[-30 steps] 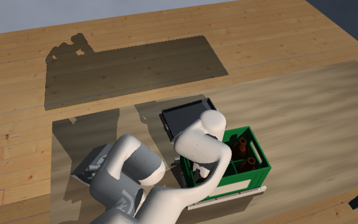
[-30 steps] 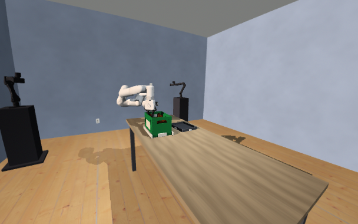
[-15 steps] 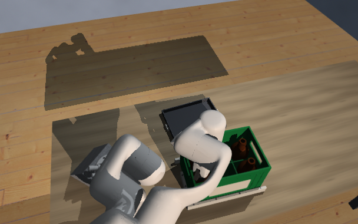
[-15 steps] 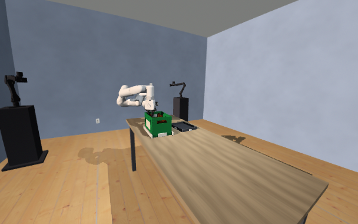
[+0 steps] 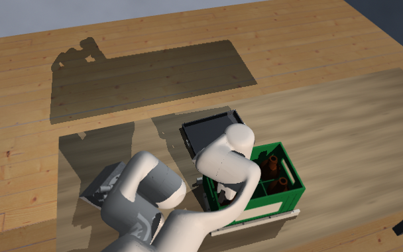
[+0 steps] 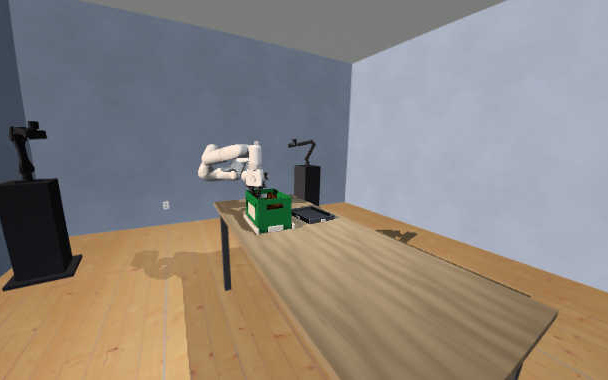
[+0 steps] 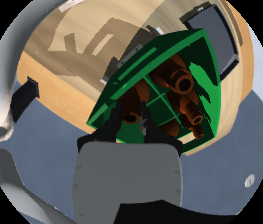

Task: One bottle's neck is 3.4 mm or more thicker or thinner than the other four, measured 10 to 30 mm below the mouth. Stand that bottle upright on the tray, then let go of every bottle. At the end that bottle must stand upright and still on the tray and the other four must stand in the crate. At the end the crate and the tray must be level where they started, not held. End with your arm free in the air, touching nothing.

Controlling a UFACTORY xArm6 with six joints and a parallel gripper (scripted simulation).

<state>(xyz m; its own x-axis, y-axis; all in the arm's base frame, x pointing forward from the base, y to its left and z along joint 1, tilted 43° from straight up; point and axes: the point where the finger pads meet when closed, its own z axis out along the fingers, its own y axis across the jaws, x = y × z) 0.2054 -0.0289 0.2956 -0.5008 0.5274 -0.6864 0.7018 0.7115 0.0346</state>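
Note:
The green crate (image 5: 293,196) (image 6: 274,218) (image 7: 213,106) stands level on the table with brown bottles in its compartments. My gripper (image 6: 257,193) (image 7: 131,107) reaches down into the crate's near-left part and is shut on the neck of one brown bottle (image 7: 131,118), whose mouth shows between the fingers. Other bottles stand in the crate: one at the far right (image 5: 270,170), one at the near right (image 5: 277,187), and a large-looking one (image 7: 174,75) in the wrist view. The black tray (image 5: 203,132) (image 6: 312,215) (image 7: 214,37) lies beside the crate with no bottle visible on it. Neck thicknesses cannot be compared reliably.
White rails (image 5: 256,223) run along the crate's foot. The crate walls and dividers surround the fingers. A grey box-like thing (image 5: 94,189) is beside the arm's base. My arm covers part of the crate and the tray's near corner in the top view.

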